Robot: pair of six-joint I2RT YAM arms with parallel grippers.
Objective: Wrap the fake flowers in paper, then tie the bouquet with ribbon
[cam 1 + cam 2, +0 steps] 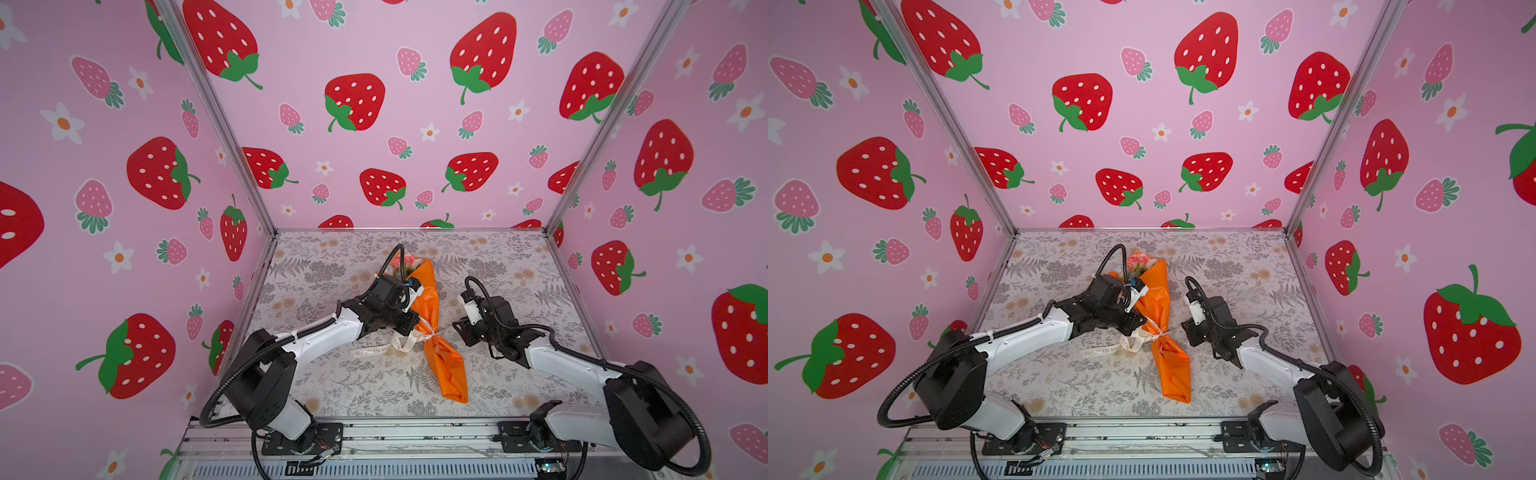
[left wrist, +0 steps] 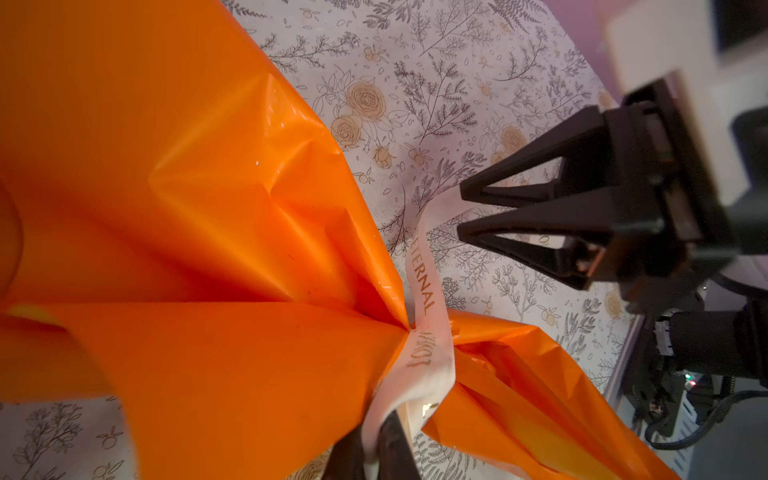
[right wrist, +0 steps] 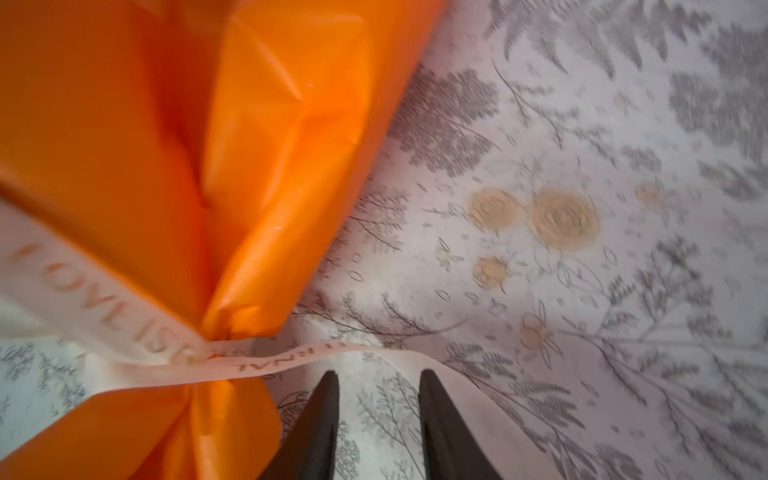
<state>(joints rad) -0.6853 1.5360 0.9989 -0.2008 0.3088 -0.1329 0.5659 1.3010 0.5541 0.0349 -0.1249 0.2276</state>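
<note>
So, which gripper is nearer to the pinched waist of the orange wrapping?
Left. The left gripper is shut on the ribbon beside the waist; the right gripper stands open, farther off, to the right of the waist.

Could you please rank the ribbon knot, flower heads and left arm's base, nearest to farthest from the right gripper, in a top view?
From the right gripper:
1. ribbon knot, just beside it, mid-table.
2. flower heads, toward the back wall.
3. left arm's base, at the front left edge.
</note>
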